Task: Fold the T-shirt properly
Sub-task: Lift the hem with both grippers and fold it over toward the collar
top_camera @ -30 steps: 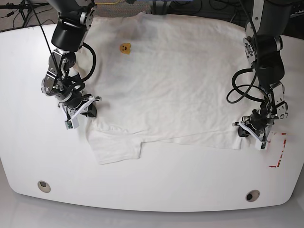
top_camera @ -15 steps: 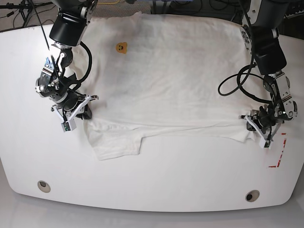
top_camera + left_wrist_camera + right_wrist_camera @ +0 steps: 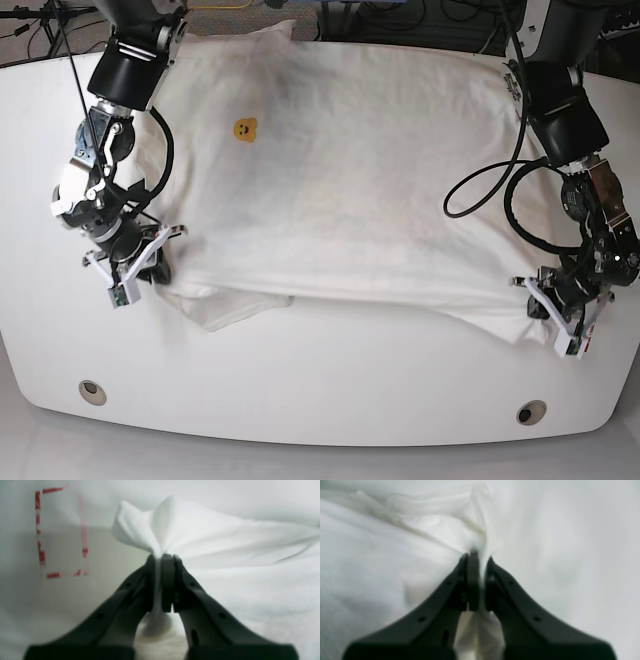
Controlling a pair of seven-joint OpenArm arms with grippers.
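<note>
The white T-shirt (image 3: 350, 170) lies spread across the table in the base view, a small yellow-orange mark (image 3: 243, 129) showing near its upper left. Its near edge is lifted and stretched between both grippers. My left gripper (image 3: 558, 320) at the base view's right is shut on a bunched corner of the T-shirt (image 3: 160, 530); the left wrist view shows cloth pinched between the black fingers (image 3: 167, 580). At the left of the base view my right gripper (image 3: 135, 272) is shut on the T-shirt's other corner (image 3: 460, 535). A sleeve (image 3: 235, 308) hangs folded under the near edge.
The white table (image 3: 320, 400) has two round holes near its front edge (image 3: 92, 390) (image 3: 531, 411). A red dashed marking (image 3: 40, 530) sits on the table just right of my left gripper. Cables trail from both arms; dark equipment stands behind the table.
Both grippers have moved outward and toward the table's front edge, dragging the T-shirt's near edge with them. The cloth is pulled flatter and the sleeve has tucked further under.
</note>
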